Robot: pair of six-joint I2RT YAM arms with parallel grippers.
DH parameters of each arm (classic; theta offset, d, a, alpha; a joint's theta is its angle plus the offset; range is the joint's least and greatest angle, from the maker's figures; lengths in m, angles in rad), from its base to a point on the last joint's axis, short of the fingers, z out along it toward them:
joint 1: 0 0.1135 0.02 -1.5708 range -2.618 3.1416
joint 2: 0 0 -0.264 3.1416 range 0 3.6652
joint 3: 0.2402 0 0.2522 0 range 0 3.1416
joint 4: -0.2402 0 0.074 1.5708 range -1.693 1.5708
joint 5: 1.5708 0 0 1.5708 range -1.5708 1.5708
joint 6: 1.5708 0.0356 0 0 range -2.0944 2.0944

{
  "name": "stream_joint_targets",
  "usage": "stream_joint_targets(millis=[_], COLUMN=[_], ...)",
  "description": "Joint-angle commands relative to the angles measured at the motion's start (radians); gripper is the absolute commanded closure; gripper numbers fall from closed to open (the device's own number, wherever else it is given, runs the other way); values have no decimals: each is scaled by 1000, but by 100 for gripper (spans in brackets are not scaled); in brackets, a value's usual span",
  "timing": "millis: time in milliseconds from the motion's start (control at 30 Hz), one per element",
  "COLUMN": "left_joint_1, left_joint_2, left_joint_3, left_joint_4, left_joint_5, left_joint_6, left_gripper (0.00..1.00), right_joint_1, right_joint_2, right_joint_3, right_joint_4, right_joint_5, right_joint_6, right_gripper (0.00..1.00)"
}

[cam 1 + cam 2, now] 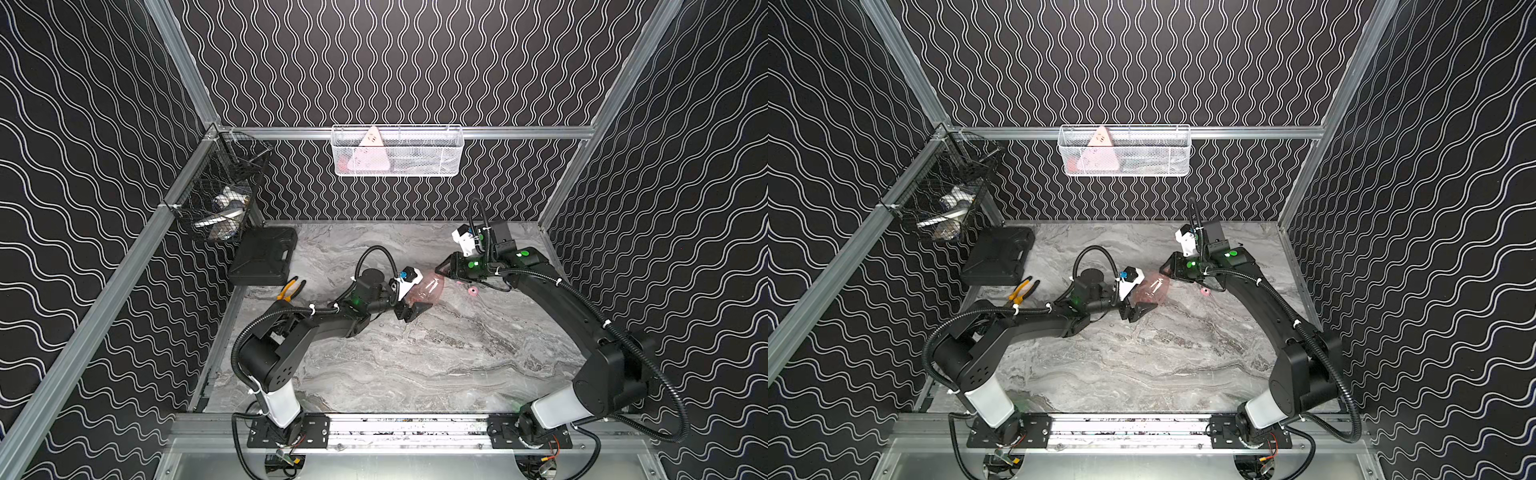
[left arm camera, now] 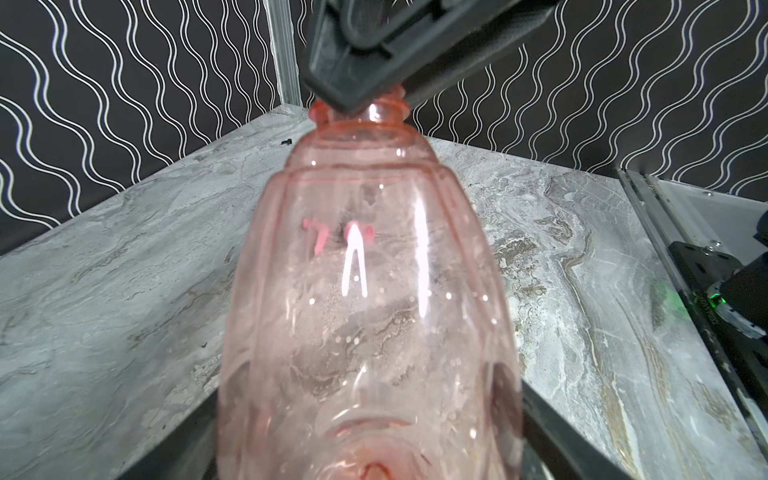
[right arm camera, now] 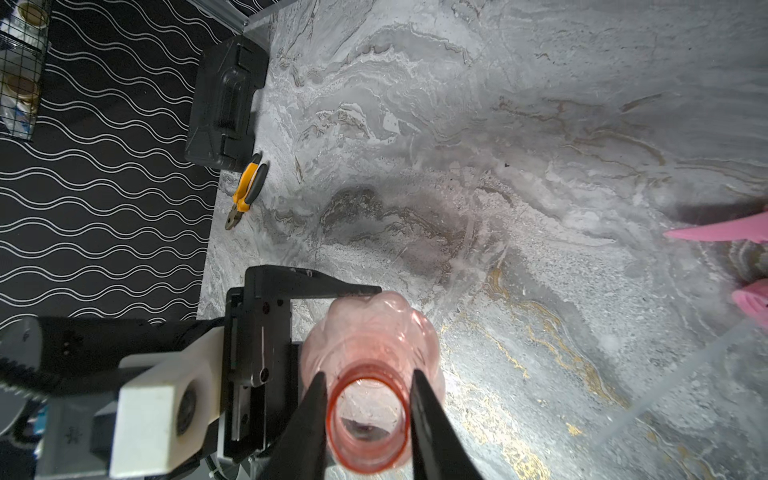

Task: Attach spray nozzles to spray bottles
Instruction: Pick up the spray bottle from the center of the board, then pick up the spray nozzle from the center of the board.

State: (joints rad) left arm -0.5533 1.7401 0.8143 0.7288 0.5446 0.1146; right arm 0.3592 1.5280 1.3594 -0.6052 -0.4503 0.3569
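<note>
Now your left jaws straddle the base of the spray bottle; I cannot tell if they grip. It hangs sideways above the table, right jaws pinching its neck. Likely a handover; next, fetch the spray nozzle lying beyond that neck.

At mid-frame a pink bottle lies sideways over the grey marbled table. Its wide end sits between the left gripper's jaws, and its narrow end is at the right gripper. Just right of the bottle lies a small pink nozzle. Yellow-handled pliers and a black case sit left of centre.
</note>
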Motion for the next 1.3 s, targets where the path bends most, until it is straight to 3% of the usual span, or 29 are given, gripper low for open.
stream_joint_targets(millis=[0, 133, 300, 433, 533, 633, 1033, 1267], left_joint_1=[1, 2, 2, -26, -74, -102, -128, -128], left_joint_2=[-8, 1, -2, -23, -22, -15, 31, 20], left_joint_3=[-19, -67, -162, -268, -323, -338, -395, -377], left_joint_4=[41, 148, 288, 424, 481, 464, 567, 527], left_joint_5=[-58, -77, -165, -340, -410, -414, -393, -377], left_joint_6=[-2, -65, -119, -173, -162, -190, -190, -184], left_gripper=[34, 38, 40, 41, 40, 40, 40, 40], right_joint_1=[-2, -4, -52, -158, -230, -264, -272, -239], right_joint_2=[2, 3, -12, 110, 295, 373, 451, 478], right_joint_3=[20, 37, 49, 34, 102, 93, 118, 110], right_joint_4=[-13, -36, -76, -110, -208, -198, -155, -120], right_joint_5=[76, 150, 327, 513, 501, 478, 408, 389], right_joint_6=[14, 25, 86, 110, 103, 119, 201, 224], right_gripper=[58, 34, 24, 33, 43, 49, 49, 49])
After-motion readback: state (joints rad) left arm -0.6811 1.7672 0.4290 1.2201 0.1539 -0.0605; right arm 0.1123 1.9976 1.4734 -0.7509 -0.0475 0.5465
